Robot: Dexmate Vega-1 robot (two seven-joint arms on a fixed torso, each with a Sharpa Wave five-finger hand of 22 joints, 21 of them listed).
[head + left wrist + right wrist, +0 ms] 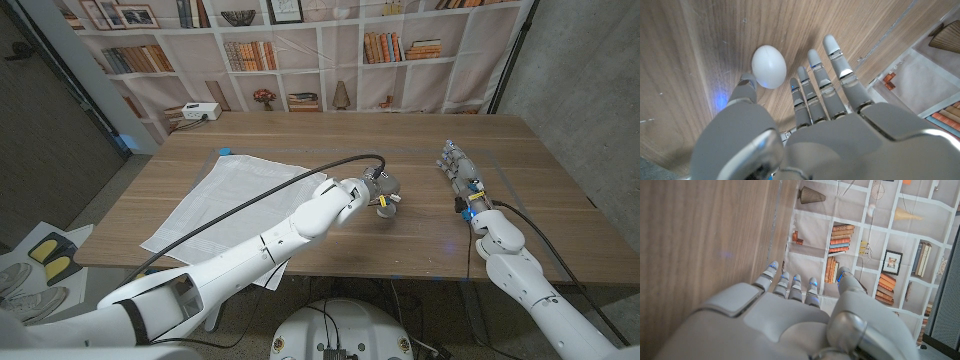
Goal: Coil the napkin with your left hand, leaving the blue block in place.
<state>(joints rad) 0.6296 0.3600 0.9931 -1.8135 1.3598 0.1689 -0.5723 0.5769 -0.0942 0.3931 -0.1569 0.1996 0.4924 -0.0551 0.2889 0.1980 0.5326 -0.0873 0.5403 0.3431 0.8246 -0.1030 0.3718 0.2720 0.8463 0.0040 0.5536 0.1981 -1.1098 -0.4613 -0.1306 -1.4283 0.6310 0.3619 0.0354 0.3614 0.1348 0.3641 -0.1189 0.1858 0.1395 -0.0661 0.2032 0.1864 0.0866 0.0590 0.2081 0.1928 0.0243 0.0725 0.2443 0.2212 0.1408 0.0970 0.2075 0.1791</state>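
The napkin (pixel 232 196) lies spread flat on the left part of the wooden surface (pixel 330 140), one corner hanging over the near edge. A small blue block (pixel 225 151) sits at its far corner, touching the cloth. The left arm's black cable (pixel 300 178) arcs across the napkin.

The left hand (pixel 382 191) is out over bare wood near the middle of the surface, well to the right of the napkin, fingers apart and holding nothing. In the left wrist view a white egg-shaped object (pixel 769 66) rests on the wood just beyond the left hand's (pixel 805 130) fingertips, between thumb and fingers, close to the thumb; whether it is touched cannot be told.

The right hand (pixel 458 172) is on the right side of the surface, fingers extended and gripping nothing, well apart from the left hand. A white box (pixel 200 111) stands at the far left edge, in front of a bookshelf-printed backdrop (pixel 300 50)
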